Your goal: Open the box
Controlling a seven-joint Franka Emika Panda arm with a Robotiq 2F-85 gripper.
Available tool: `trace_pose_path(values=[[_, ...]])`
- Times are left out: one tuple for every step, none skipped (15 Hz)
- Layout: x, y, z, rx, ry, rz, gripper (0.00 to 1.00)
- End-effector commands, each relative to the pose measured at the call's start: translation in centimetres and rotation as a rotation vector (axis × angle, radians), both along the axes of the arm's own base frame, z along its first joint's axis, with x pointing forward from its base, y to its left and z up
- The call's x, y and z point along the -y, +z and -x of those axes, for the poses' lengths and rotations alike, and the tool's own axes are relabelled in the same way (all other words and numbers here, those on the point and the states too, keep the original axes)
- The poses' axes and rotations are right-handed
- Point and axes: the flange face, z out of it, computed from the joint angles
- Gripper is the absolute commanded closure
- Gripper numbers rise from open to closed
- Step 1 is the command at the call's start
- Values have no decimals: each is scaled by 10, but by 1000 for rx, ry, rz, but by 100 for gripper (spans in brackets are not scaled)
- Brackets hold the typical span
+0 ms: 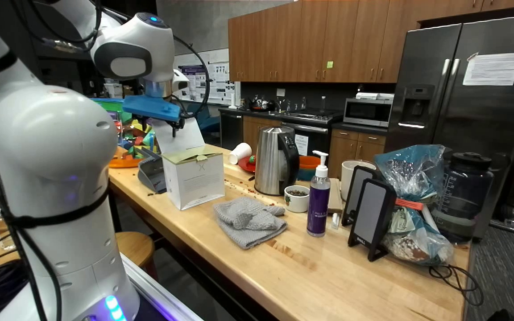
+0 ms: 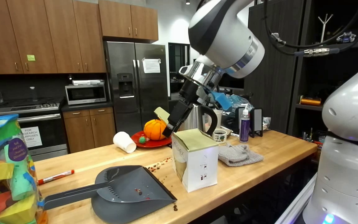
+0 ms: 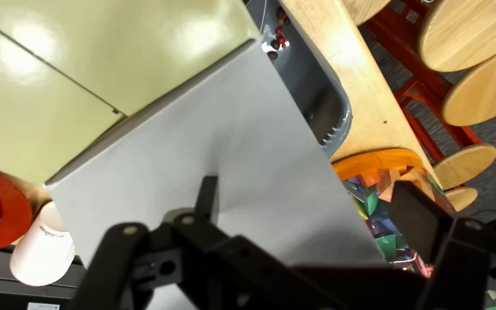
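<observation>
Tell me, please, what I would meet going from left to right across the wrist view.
Red plate, white cup, the box's white panel, gray dustpan, wooden stools.

Bright, even light covered the long, pale wooden tabletop (image 1: 350, 285) in both exterior views. A bright pool whitened the flat grey wall (image 2: 179, 29) in an exterior view; the tall black shelving unit (image 2: 275, 68) lay dim. Blue lights (image 1: 112, 303) glowed at the glossy, rounded white robot arm's (image 1: 56, 151) foot. Near an edge, the tall steel refrigerator (image 1: 489, 116) appeared slanted. In the wrist view, glare bleached the glossy, pale green cardboard flaps (image 3: 144, 51), a soft shadow touched the flat white cardboard flap (image 3: 252, 172), and the angular black end effector (image 3: 310, 198) was blurred.
</observation>
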Motion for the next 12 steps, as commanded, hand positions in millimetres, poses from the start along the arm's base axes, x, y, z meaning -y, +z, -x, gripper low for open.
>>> trace_pose_path(values=[[4, -11, -4, -9, 21, -28, 0], [4, -14, -4, -14, 24, -29, 0], [4, -18, -4, -21, 27, -29, 0], [3, -21, -4, -30, 29, -27, 0], [2, -25, -4, -38, 34, -24, 0], [2, -28, -4, -44, 37, -22, 0], [1, -30, -3, -52, 39, -19, 0], [1, -33, -3, -59, 40, -17, 0], [0, -36, -3, -64, 43, -16, 0], [0, -39, -3, -69, 46, -12, 0], [-1, -41, -3, -73, 47, -7, 0], [-1, -43, -3, -76, 49, -6, 0]])
